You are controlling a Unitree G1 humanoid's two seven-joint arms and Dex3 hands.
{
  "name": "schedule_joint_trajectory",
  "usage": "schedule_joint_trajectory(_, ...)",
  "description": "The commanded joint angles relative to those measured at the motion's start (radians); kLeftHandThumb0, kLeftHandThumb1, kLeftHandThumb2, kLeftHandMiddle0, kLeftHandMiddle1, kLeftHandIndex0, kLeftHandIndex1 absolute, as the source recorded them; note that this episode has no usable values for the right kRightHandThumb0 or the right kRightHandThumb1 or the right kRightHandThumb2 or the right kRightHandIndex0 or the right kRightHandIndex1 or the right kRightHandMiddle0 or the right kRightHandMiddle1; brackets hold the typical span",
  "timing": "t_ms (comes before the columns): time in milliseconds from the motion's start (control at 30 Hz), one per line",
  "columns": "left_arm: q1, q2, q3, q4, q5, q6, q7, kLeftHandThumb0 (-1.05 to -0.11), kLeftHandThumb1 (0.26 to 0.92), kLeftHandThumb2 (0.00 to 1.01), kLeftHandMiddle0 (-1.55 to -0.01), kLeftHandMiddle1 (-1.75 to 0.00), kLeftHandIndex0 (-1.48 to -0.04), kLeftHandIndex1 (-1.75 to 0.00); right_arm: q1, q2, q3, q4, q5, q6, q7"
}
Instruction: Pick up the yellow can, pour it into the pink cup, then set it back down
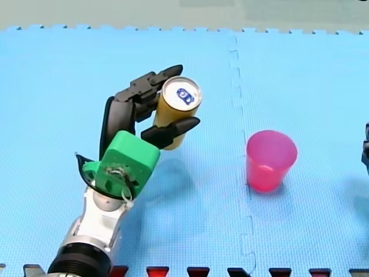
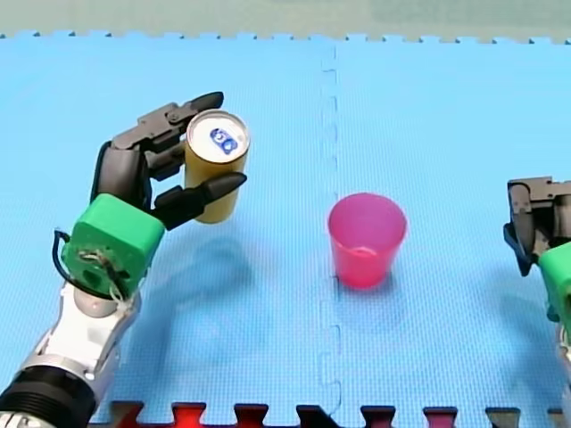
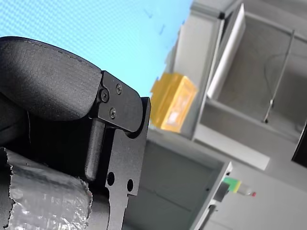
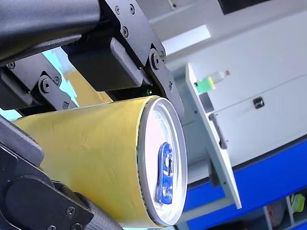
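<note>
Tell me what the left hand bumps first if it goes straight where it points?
Probably nothing. The left hand, gripping the yellow can, points away and a bit right, over bare blue mat. The pink cup looks off that line. The right hand is at the right edge.

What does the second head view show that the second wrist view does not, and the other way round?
The second head view gives the layout: the pink cup standing upright on the blue mat, to the right of the yellow can, and the right hand at the mat's right edge. The second wrist view gives close detail and the room: the blue tab on the can's lid, a white cabinet and a partly green bottle behind. Both share the yellow can gripped in the left hand.
</note>
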State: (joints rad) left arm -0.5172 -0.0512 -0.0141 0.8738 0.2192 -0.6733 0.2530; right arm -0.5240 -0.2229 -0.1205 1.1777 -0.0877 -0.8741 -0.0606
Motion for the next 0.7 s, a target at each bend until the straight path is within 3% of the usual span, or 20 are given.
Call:
schedule_joint_trajectory(0,-0.014,0.011,-0.017,-0.014,0.033,-0.001,0.04,-0.363,0.766,0.0,-1.33,0.0,-1.22,0.0,0.001,0.002,0.002,-0.006,0.001,0.008,-0.006)
schedule_joint_trajectory(167,-0.037,0.009,-0.074,-0.041,0.161,0.063,0.182,-0.38,0.769,0.0,-1.31,0.0,-1.21,0.0,0.007,0.007,0.009,-0.013,-0.006,0.014,-0.018)
schedule_joint_trajectory(333,-0.085,0.017,-0.13,-0.01,0.254,0.097,0.285,-0.392,0.768,0.0,-1.3,0.0,-1.2,0.0,0.009,0.014,0.015,-0.018,-0.011,0.021,-0.031)
schedule_joint_trajectory(500,-0.133,0.02,-0.18,0.025,0.307,0.106,0.351,-0.407,0.764,0.0,-1.3,0.0,-1.22,-0.01,0.011,0.028,0.014,-0.03,-0.001,0.063,-0.032)
schedule_joint_trajectory(667,-0.177,0.024,-0.244,0.074,0.38,0.11,0.447,-0.435,0.762,0.0,-1.29,0.0,-1.23,-0.01,0.014,0.037,0.014,-0.043,0.006,0.089,-0.029)
